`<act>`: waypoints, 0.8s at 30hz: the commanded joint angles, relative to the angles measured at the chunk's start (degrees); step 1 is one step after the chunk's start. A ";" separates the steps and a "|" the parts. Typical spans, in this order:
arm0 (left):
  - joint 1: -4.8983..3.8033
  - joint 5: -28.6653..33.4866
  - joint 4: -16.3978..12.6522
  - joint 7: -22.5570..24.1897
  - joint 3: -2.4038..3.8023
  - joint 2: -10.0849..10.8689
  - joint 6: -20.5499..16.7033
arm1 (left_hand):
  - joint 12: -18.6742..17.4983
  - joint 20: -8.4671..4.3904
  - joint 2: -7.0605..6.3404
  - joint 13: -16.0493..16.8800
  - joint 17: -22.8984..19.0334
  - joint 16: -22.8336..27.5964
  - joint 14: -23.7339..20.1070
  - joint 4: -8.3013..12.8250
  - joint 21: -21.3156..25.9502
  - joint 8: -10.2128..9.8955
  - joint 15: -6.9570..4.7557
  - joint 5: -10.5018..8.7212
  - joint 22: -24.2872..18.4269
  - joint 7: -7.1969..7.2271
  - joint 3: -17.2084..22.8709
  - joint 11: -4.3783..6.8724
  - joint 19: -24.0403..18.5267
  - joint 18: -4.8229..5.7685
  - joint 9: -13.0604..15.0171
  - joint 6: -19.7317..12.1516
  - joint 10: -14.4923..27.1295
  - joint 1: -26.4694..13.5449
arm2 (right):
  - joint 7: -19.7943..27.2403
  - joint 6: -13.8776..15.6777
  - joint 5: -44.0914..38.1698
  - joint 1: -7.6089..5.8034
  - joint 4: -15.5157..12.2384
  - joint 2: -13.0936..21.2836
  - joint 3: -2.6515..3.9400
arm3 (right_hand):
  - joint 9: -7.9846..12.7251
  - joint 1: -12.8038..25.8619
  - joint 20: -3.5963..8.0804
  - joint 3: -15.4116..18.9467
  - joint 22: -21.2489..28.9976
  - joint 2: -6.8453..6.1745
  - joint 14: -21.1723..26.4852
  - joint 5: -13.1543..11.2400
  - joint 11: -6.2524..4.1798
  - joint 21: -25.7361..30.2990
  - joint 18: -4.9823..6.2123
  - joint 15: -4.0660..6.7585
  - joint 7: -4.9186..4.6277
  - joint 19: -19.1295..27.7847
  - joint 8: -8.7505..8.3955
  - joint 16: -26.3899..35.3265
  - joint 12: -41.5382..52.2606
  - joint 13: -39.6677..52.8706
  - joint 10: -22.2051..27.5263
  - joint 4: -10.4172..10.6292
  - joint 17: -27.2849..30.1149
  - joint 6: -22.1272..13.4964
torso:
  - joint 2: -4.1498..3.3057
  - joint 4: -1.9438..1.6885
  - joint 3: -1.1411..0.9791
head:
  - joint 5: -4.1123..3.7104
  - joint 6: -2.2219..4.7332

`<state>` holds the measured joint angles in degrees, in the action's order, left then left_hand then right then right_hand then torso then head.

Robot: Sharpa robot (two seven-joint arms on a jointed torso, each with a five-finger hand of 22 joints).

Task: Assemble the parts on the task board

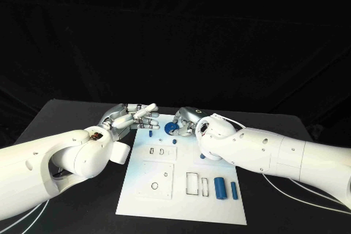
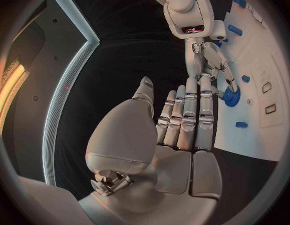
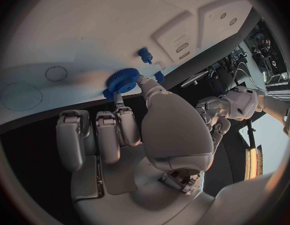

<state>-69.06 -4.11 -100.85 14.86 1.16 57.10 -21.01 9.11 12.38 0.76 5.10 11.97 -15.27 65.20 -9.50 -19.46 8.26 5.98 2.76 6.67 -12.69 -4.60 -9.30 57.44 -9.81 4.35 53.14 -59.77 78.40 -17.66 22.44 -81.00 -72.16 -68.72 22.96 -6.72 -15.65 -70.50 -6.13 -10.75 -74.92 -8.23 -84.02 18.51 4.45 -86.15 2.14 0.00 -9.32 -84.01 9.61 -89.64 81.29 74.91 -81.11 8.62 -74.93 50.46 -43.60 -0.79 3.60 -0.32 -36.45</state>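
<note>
The white task board [image 1: 183,193] lies in the middle of the black table. My right hand [image 1: 188,121] is at its far end and pinches a blue gear [image 3: 122,81] between thumb and a finger, above the board's surface; the gear [image 1: 172,127] also shows in the head view and the gear [image 2: 231,96] in the left wrist view. My left hand [image 1: 135,117] hovers beside the board's far left corner, fingers stretched out, holding nothing. Two long blue parts [image 1: 220,187] lie side by side near the board's right front. Small blue pegs [image 1: 162,139] stand near the gear.
The board has rectangular recesses [image 1: 192,184] and a raised square plate [image 1: 156,179] with a round hole. Another small blue peg [image 3: 145,55] stands just beyond the gear. Black table [image 1: 73,117] lies bare to both sides; white cables [image 1: 292,193] run at the right.
</note>
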 commanded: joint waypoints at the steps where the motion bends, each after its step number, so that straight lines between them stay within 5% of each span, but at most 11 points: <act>1: -0.06 0.12 -0.04 -0.03 0.04 -0.11 -0.05 | -0.23 0.24 0.31 -0.04 0.09 0.40 -0.21 0.43 0.39 -0.24 0.17 0.13 -0.05 -0.20 0.00 -0.10 0.10 -0.73 -0.08 -0.36 0.47 0.11 | -0.03 -0.78 0.45 0.11 -0.07 0.23 -0.03 | -0.01 0.41 -0.52 0.20 -10.74 0.16 -5.94 0.58 0.07 0.03 -0.83 -0.43 0.08 -2.47 -0.23 -0.28 0.24 5.53 -0.44 0.33 -14.90 0.38 | 0.04 0.03 0.04 | -0.09 0.02; 7: -0.06 0.12 0.01 -0.04 0.04 -0.05 -0.06 | -0.23 0.24 0.31 -0.04 0.09 0.40 -0.21 0.43 0.39 -0.24 0.17 0.13 -0.05 -0.20 0.00 -0.10 0.10 -0.73 -0.08 -0.36 0.47 0.11 | 0.27 2.62 -0.17 0.13 -1.65 1.92 -0.03 | -0.09 0.29 -0.49 0.21 -10.83 0.17 -5.95 1.02 0.03 -0.03 -0.85 -0.40 0.12 -2.54 -0.33 -0.29 0.39 5.68 -0.58 0.28 -14.93 0.56 | 0.02 0.02 -0.04 | 0.01 0.00; 15: -0.06 0.12 0.02 0.04 0.04 0.52 -0.06 | -0.23 0.24 0.31 -0.04 0.09 0.40 -0.21 0.43 0.39 -0.24 0.17 0.13 -0.05 -0.20 0.00 -0.10 0.10 -0.73 -0.08 -0.36 0.47 0.11 | 3.63 7.35 0.86 -0.50 -7.03 7.95 0.01 | -0.16 -0.54 -0.45 0.12 -10.18 -0.10 -5.80 1.32 0.02 0.59 -0.65 -0.37 0.10 -2.00 -0.85 -0.03 0.33 5.62 -0.52 -0.30 -14.36 0.45 | 0.09 0.23 0.07 | 0.10 0.10; 20: -0.06 0.12 -0.03 0.06 0.04 0.82 0.10 | -0.23 0.24 0.31 -0.04 0.09 0.40 -0.21 0.43 0.39 -0.24 0.17 0.13 -0.05 -0.20 0.00 -0.10 0.10 -0.73 -0.08 -0.36 0.47 0.11 | 8.20 6.42 6.02 -1.35 -11.29 14.07 0.10 | -0.31 -1.49 -0.43 -0.14 -8.92 0.05 -5.53 0.61 0.03 1.80 -0.26 -0.37 0.07 -0.93 -1.25 0.49 -0.19 5.08 0.04 -0.87 -13.29 0.63 | 0.20 0.53 -0.05 | 0.18 0.24; 24: -0.06 0.12 0.05 0.22 0.03 0.84 0.59 | -0.26 0.24 0.36 -0.04 0.14 0.42 -0.22 0.58 0.40 -0.27 0.18 0.13 -0.07 -0.20 0.00 -0.10 0.11 -0.73 -0.08 -0.35 0.48 0.30 | 14.81 1.98 12.75 -1.80 -13.86 20.21 0.18 | -0.47 -3.42 -0.42 -1.03 -6.50 0.76 -4.98 -0.02 0.05 4.23 0.47 -0.34 -0.01 1.16 -1.85 1.53 -1.76 3.51 1.69 -2.07 -11.30 0.83 | 0.48 1.08 -0.14 | 0.02 0.21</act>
<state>-69.05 -4.11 -100.71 14.62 1.15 58.01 -21.14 9.11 12.38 0.76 5.10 12.06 -15.03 65.20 -9.16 -19.46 8.27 5.97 2.76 6.67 -12.69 -4.60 -9.30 57.44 -9.80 4.35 53.14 -59.78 78.40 -10.11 27.33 -74.86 -73.93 -82.16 42.48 -6.54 -16.03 -73.66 -6.63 -11.80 -74.93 -7.52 -84.02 18.61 4.51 -82.22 2.14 0.00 -9.35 -83.25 7.94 -88.31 79.72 74.91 -79.68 6.90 -74.92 50.84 -43.32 -0.16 3.53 -0.20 -36.23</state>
